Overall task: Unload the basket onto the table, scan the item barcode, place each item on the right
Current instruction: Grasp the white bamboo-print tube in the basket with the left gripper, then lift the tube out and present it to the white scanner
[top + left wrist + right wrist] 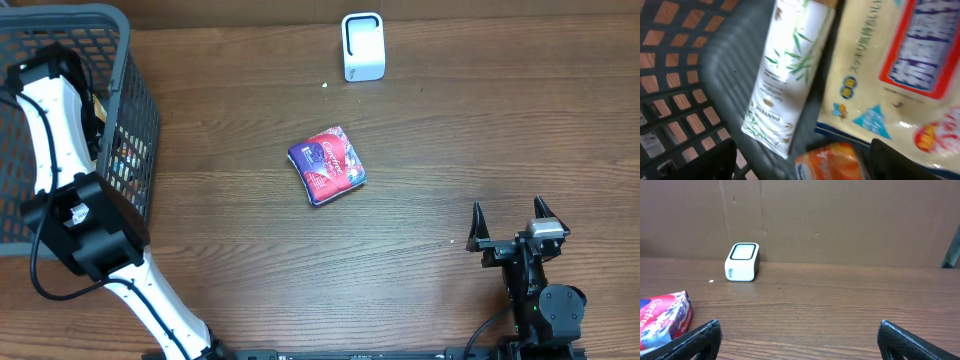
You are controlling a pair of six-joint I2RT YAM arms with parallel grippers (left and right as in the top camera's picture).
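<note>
The red-and-purple packet (328, 165) lay flat near the middle of the bench (450, 130), with the white scanner (362, 47) at about one o'clock from it, well apart. The right pincer (508, 212) stood wide and empty at the packet's four o'clock. The left pincer (802, 157), its jaws wide too, hung inside the grey basket (140, 130) (at the packet's nine o'clock) over a white bamboo-print pack (785, 70), a yellow bag (875, 85) and an orange packet (832, 160), possibly touching the last; the blur hid that.
</note>
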